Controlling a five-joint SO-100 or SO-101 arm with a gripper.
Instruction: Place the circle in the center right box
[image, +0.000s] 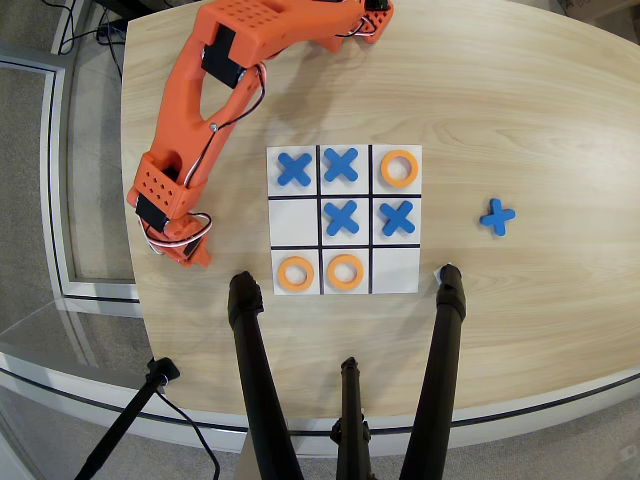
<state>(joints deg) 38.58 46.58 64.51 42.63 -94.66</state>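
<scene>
On the wooden table (520, 110) lies a white grid board (344, 220). Its top row holds two blue X pieces and an orange circle (400, 168); the middle row has X pieces in the centre and right cells, the left cell bare. Two more rings sit in the bottom row. The orange arm's end effector (180, 245) rests left of the board, its jaws hidden. One loose X (497, 216) lies right of the board.

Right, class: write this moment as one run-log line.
orange robot arm: left of white grid board | pincer: state unclear | flat orange rings: three on board | middle-left cell: empty
</scene>
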